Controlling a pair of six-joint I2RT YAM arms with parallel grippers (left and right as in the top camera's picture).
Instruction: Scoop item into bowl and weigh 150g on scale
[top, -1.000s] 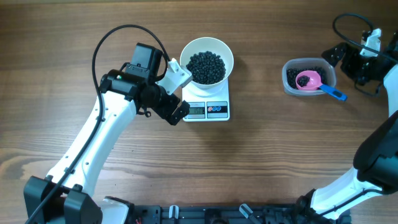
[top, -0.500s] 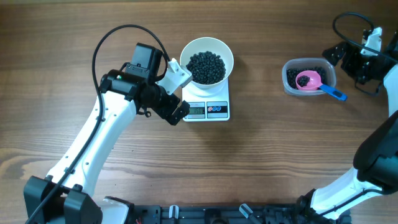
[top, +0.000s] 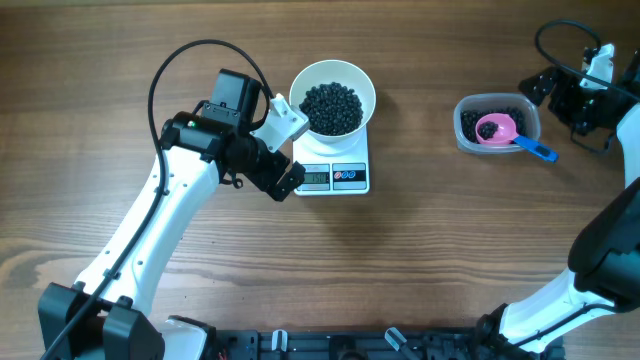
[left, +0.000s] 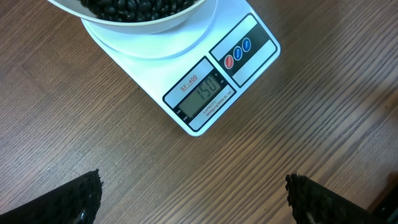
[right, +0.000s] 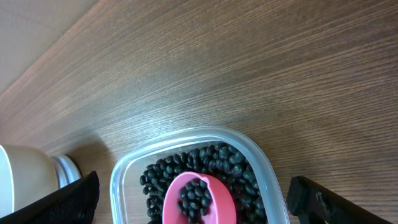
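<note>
I see the scale (left: 205, 62), marked SF-400, reading 150 under the white bowl (top: 345, 72) heaped with small glossy black beans (top: 331, 108). My left gripper (left: 194, 198) and right gripper (right: 193, 202) stand spread wide, holding nothing.

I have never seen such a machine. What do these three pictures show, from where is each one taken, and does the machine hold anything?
These are two robot arms at a wooden table. Each ends in a two-finger gripper. The wide picture comes from a camera above the table; the other two come from a camera on each wrist, so the dark shapes in their bottom corners are that arm's own fingers. The left gripper is open beside a white kitchen scale. On it stands a white bowl of black beans; the left wrist view shows the display reading 150. The right gripper, also open, is near a clear plastic tub of more beans, with a pink scoop lying in it. Neither gripper holds anything.
</note>
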